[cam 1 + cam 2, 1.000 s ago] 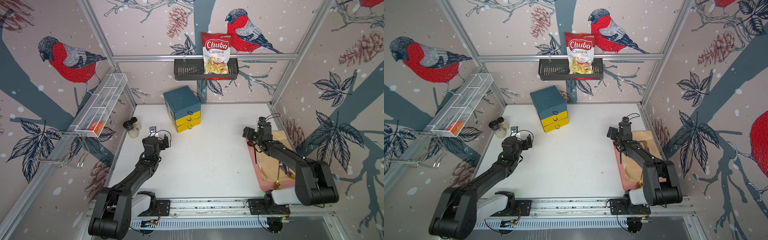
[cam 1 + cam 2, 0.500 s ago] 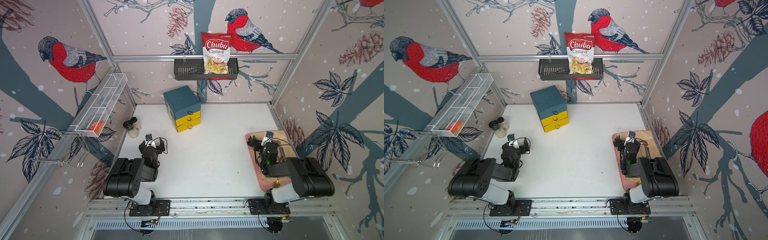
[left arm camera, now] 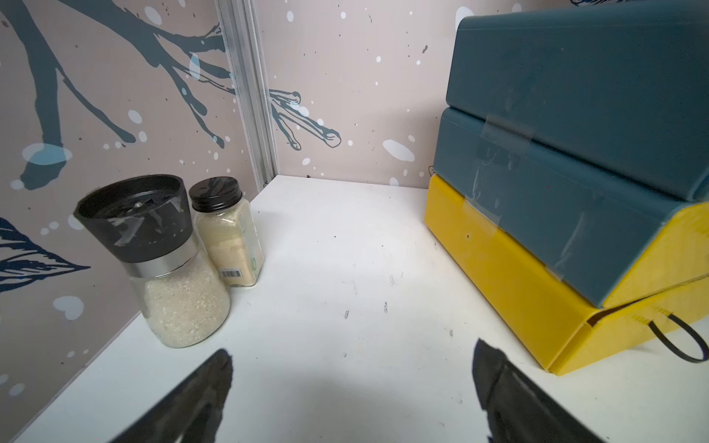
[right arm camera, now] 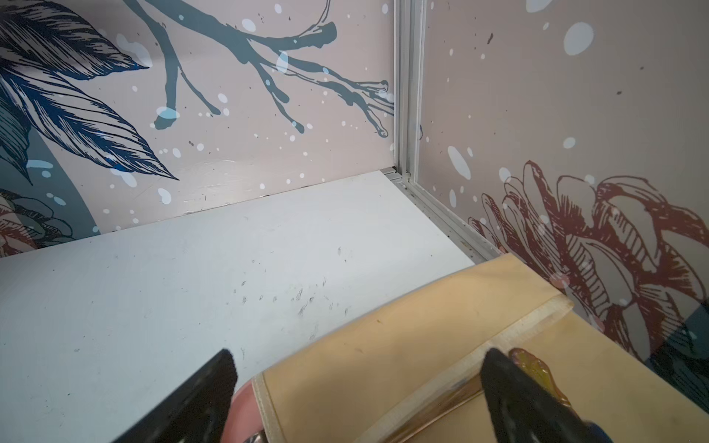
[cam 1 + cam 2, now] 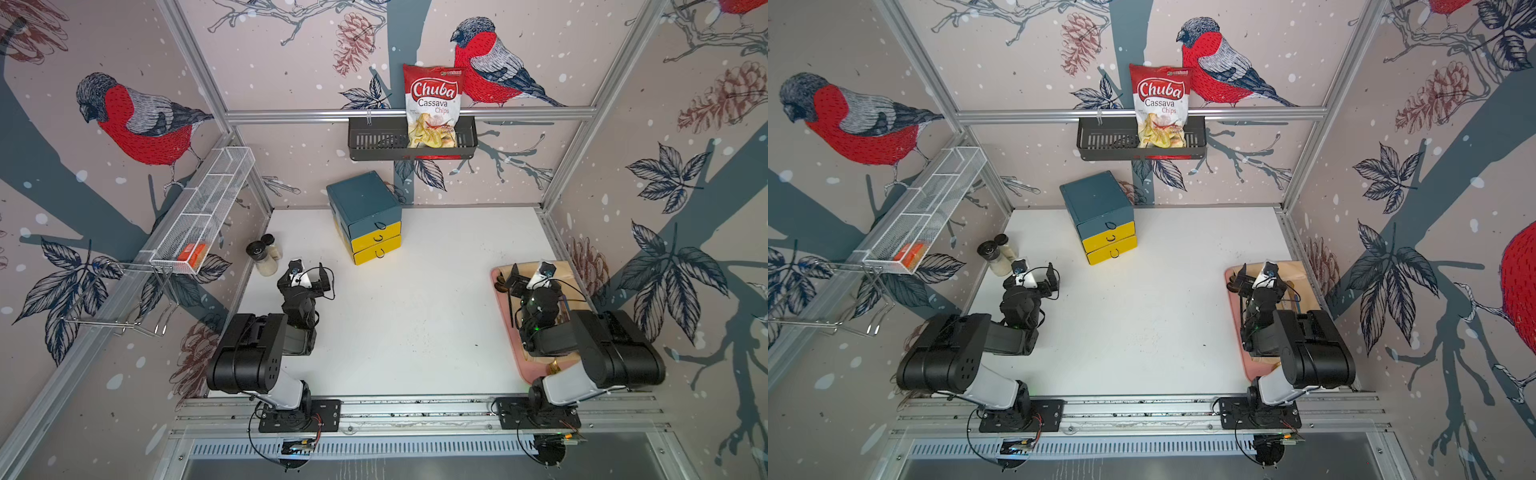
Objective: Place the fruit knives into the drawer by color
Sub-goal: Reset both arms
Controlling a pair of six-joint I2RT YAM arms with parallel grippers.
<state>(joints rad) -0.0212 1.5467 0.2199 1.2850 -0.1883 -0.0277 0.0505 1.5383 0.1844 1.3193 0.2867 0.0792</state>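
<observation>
Two hands stood wide and empty: left hand point(image 3: 351, 360), right hand point(image 4: 356, 360). At upper centre in both top views, drawer chest point(image 5: 365, 205) appeared shut. No fruit knives visible; sorting judged finished, next move a check only.

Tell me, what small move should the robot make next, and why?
Likely just park: no fruit knives show on the table, all three fronts of the drawer look shut, and the left gripper and right gripper are open, holding nothing, arms folded near their bases.
</observation>
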